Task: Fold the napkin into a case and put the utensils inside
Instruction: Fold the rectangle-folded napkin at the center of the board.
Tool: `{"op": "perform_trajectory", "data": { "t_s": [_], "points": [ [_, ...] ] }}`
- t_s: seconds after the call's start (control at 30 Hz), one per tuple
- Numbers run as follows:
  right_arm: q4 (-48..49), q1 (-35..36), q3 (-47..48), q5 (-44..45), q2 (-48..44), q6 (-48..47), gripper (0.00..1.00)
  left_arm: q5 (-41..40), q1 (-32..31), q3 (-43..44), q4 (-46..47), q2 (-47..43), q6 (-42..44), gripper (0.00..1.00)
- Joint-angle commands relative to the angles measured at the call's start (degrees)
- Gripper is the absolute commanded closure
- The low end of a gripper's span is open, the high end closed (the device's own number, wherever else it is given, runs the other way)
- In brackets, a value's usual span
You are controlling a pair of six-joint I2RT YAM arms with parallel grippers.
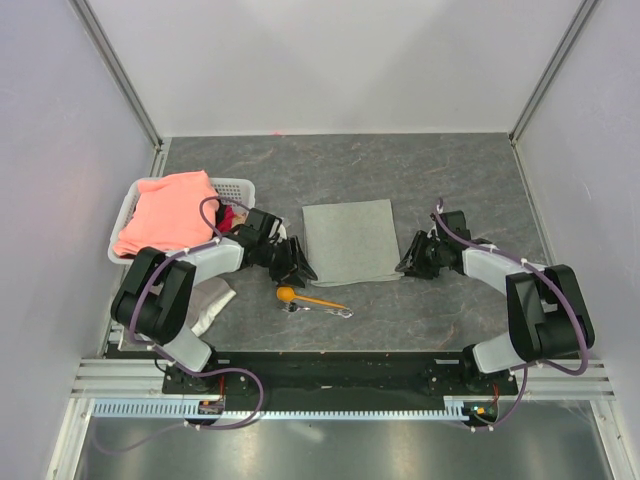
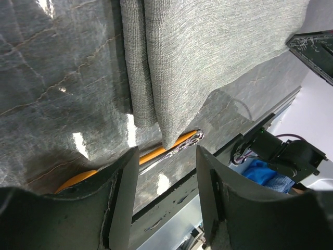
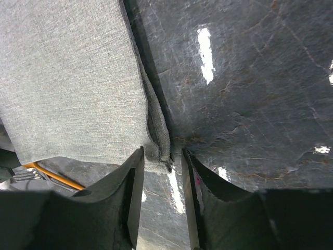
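Left hand (image 1: 292, 264): spread and empty, low by the near-left corner of the napkin (image 1: 350, 241), with the spoon (image 1: 300, 297) just beside it.
Napkin: flat in the middle of the tabletop (image 1: 450, 180), folded in half.
Feel: thin, limp and light; likely to sag and slide, so pinch the corners through both layers.
Right hand (image 1: 410, 262): half spread, astride the near-right corner, not yet nipping it.

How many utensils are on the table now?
2. The orange spoon lies just nearer than the grey napkin; the metal fork lies beside it, toward the arm bases. More could hide in the basket.
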Motion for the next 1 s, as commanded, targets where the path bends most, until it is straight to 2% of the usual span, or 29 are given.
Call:
{"op": "perform_trajectory", "data": {
  "t_s": [0.0,0.13,0.3,0.4,0.57,0.77,0.97],
  "points": [
    [2.38,-0.39,-0.6,-0.31,0.85,0.46,0.59,0.16,-0.25,0.03,-0.37,-0.38,2.47,0.44],
    [3.17,-0.74,-0.78,-0.74,1.2,0.72,0.64,0.25,-0.34,0.55,-0.28,0.06,2.38,0.43],
    [3.97,-0.84,-1.13,-2.24,1.47,1.34,0.82,0.08,-0.51,0.99,-0.28,0.58,1.94,0.43],
    [3.79,-0.83,-1.74,-3.12,-0.11,1.95,0.88,0.08,-0.69,0.99,-0.37,1.29,1.24,0.45],
    [2.74,-0.83,-2.18,-3.38,-2.48,2.22,0.88,0.52,-1.48,1.96,-0.02,2.34,-0.17,0.48],
    [2.74,-0.75,-2.18,-3.91,-2.57,2.04,0.91,-3.17,-1.48,1.87,-0.89,1.29,-0.87,0.53],
    [2.82,-0.75,-2.36,-3.74,-2.05,1.78,0.91,-3.44,-1.48,3.1,-0.72,2.6,-1.93,0.54]
  ]
}}
